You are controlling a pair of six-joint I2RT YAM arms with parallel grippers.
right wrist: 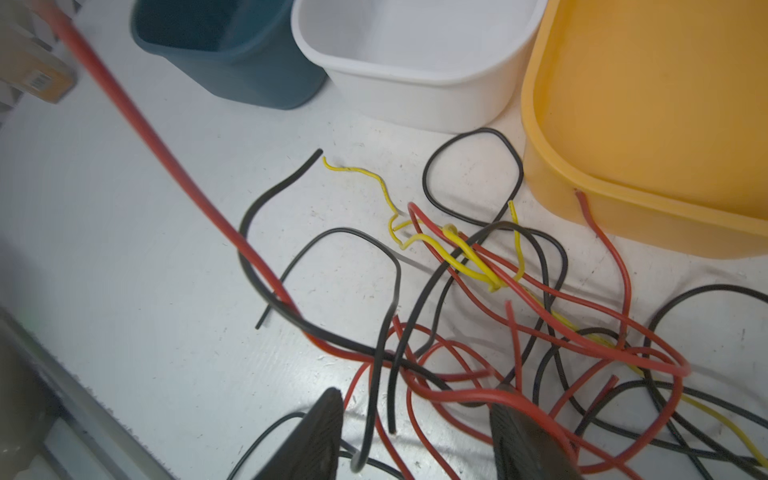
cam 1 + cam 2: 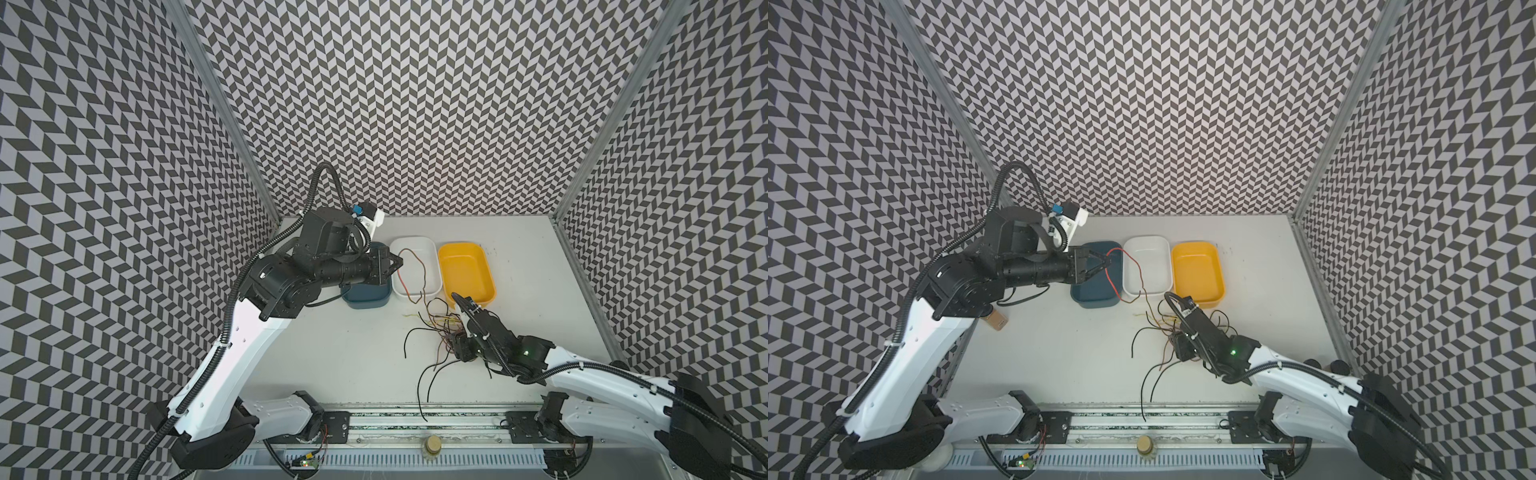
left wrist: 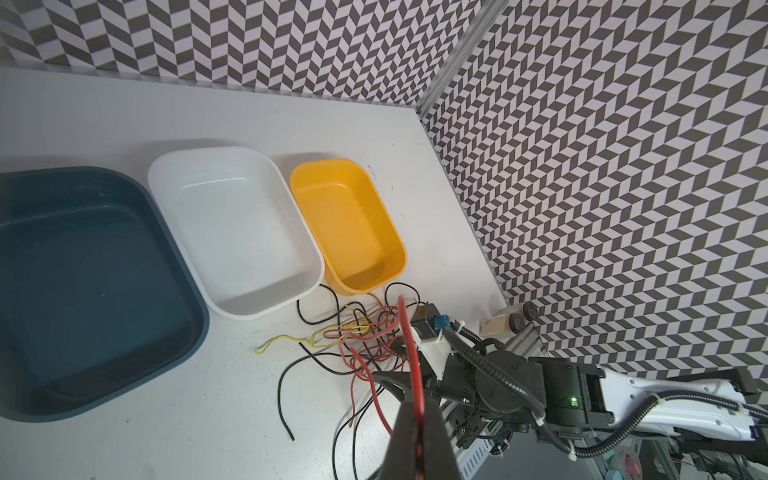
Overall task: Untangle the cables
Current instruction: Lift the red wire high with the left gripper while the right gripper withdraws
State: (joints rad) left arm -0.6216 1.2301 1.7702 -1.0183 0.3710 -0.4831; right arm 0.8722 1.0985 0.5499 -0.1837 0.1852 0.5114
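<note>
The cables (image 2: 440, 328) (image 2: 1163, 332) are a tangle of thin black, red and yellow wires on the table in front of the trays, also seen in the wrist views (image 3: 365, 336) (image 1: 498, 291). My left gripper (image 2: 399, 264) (image 2: 1106, 264) (image 3: 417, 399) is raised by the trays and shut on one red cable (image 2: 417, 266) (image 2: 1129, 270) (image 3: 409, 332) (image 1: 145, 124). That cable hangs from it down into the tangle. My right gripper (image 2: 455, 353) (image 1: 415, 395) is low over the tangle and open. Black and red strands lie between its fingers (image 1: 316, 432).
Three trays stand in a row behind the tangle: dark blue (image 2: 365, 301) (image 3: 183, 291), white (image 2: 415, 243) (image 3: 266, 307) and yellow (image 2: 465, 249) (image 3: 395, 257). A small cardboard block (image 2: 996, 322) lies at the table's left edge. A metal rail (image 2: 415, 419) runs along the front.
</note>
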